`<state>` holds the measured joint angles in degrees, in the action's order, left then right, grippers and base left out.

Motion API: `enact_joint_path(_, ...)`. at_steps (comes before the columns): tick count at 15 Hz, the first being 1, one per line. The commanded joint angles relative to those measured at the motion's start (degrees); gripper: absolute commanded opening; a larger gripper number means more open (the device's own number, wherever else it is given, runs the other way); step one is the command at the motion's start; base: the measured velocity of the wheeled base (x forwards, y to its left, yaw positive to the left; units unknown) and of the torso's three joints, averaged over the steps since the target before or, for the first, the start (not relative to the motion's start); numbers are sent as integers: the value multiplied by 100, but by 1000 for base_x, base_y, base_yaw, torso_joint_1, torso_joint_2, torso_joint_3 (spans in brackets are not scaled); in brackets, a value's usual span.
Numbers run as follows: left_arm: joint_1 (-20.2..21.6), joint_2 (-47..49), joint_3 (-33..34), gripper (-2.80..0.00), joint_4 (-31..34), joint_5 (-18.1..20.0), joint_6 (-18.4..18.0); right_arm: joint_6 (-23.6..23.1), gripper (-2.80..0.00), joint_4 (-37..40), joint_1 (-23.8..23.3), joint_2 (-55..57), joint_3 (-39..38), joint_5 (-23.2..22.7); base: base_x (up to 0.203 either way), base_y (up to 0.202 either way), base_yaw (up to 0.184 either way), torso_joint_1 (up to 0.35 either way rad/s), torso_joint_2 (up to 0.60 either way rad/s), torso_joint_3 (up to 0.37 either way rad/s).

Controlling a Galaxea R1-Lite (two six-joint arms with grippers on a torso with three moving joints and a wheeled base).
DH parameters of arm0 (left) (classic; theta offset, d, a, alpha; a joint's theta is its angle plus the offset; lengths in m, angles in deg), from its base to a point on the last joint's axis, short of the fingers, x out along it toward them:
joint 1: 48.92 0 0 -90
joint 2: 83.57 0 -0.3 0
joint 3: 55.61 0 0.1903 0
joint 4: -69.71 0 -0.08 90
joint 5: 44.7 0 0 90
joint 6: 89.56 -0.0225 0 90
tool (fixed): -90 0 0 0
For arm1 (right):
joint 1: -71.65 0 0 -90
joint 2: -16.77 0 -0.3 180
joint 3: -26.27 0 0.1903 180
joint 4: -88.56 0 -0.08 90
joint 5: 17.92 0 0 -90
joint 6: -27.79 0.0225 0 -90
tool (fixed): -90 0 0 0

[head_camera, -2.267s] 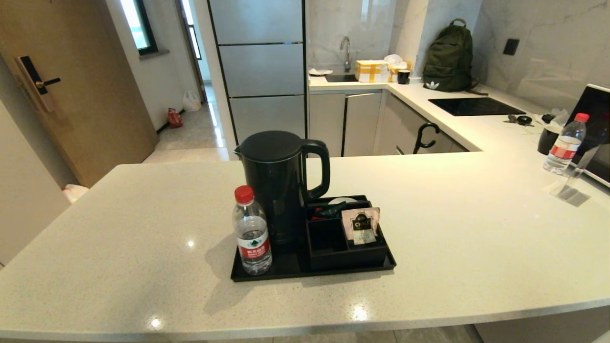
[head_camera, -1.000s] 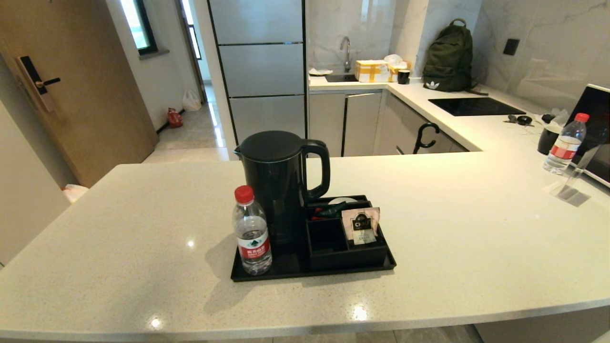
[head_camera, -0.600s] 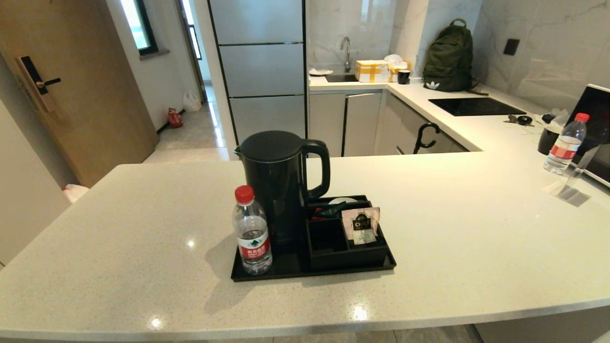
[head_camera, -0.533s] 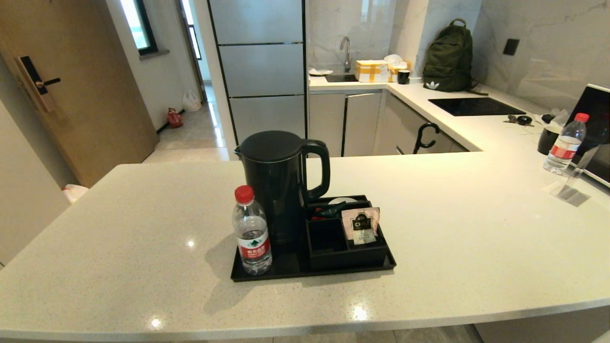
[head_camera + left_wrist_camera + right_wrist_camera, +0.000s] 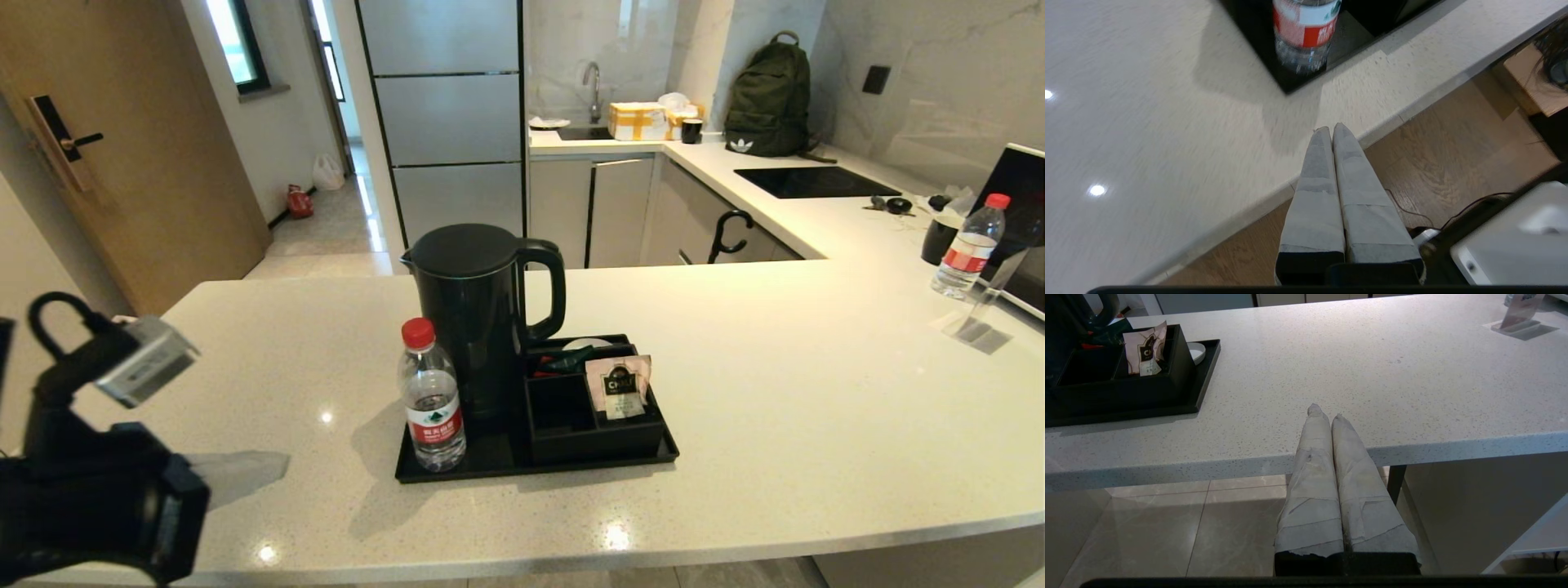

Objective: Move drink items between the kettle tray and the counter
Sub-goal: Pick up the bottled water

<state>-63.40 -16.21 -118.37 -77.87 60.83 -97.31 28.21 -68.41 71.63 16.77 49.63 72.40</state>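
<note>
Three drink items are seen on the kettle tray [image 5: 498, 467] in the head view: the water bottle [image 5: 430, 398] at its front left corner, the kettle [image 5: 478, 314] behind it, and the tea sachet [image 5: 618, 386] propped in the compartment box [image 5: 589, 433]; the tray is set on the tabletop [image 5: 775, 408], and the left arm [image 5: 90, 490] is raised at the near left edge. In the left wrist view, the left gripper [image 5: 1332, 129] is pressed together, empty, above the tabletop's front edge near the bottle. In the right wrist view, the right gripper [image 5: 1325, 413] is likewise pressed together at the front edge, well apart from the tray.
</note>
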Motion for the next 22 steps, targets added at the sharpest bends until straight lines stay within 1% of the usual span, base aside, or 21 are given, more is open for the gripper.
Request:
enact_joint_path(1,-425,1218,242,-280,-913,-166,57,2,-280,-2,-6,0,-9,3,0,0,0,0,0,0)
enact_joint_path(2,-636,1563,389,0,-1540,-267,102,2,-280,-2,-6,0,-9,3,0,0,0,0,0,0)
enact_joint_path(3,-820,1815,506,0,-1996,-345,149,2,-280,-2,2,8,-9,3,0,0,0,0,0,0)
enact_joint_path(4,-904,2083,537,0,-2205,-393,196,2,-280,-2,2,9,-9,3,0,0,0,0,0,0)
enact_joint_path(6,-990,2359,608,0,-2682,-533,581,2,-280,-2,2,5,-9,3,0,0,0,0,0,0)
enact_joint_path(7,-1014,2428,679,0,-3061,-703,685,2,-280,-2,2,0,-9,3,0,0,0,0,0,0)
enact_joint_path(8,-1077,2522,789,0,-3522,-1101,737,2,-280,-2,2,0,-9,3,0,0,0,0,0,0)
enact_joint_path(9,-1174,2631,949,0,-4047,-1618,789,2,-280,-2,2,0,-9,3,0,0,0,0,0,0)
enact_joint_path(11,-1373,2754,1242,0,-4795,-1963,767,2,-280,-2,-6,0,-9,3,0,0,0,0,0,0)
enact_joint_path(14,-1453,2997,1197,0,-4989,-2141,786,2,-280,-2,2,0,-9,3,0,0,0,0,0,0)
enact_joint_path(15,-1478,3094,1152,0,-5158,-2157,784,2,-280,-2,2,0,-9,3,0,0,0,0,0,0)
enact_joint_path(17,-1557,3364,1120,0,-5757,-2181,757,2,-280,-2,2,0,-9,3,0,0,0,0,0,0)
enact_joint_path(18,-1593,3424,1118,0,-5907,-2195,748,2,-280,-2,2,0,-9,3,0,0,0,0,0,0)
enact_joint_path(19,-1647,3521,1103,0,-6070,-2309,742,2,-280,-2,2,0,-9,3,0,0,0,0,0,0)
enact_joint_path(21,-1844,4080,1033,0,-6571,-2714,719,2,-280,-2,2,0,-9,3,0,0,0,0,0,0)
enact_joint_path(22,-1919,4332,977,0,-6815,-2853,652,2,-280,-2,2,0,-9,3,0,0,0,0,0,0)
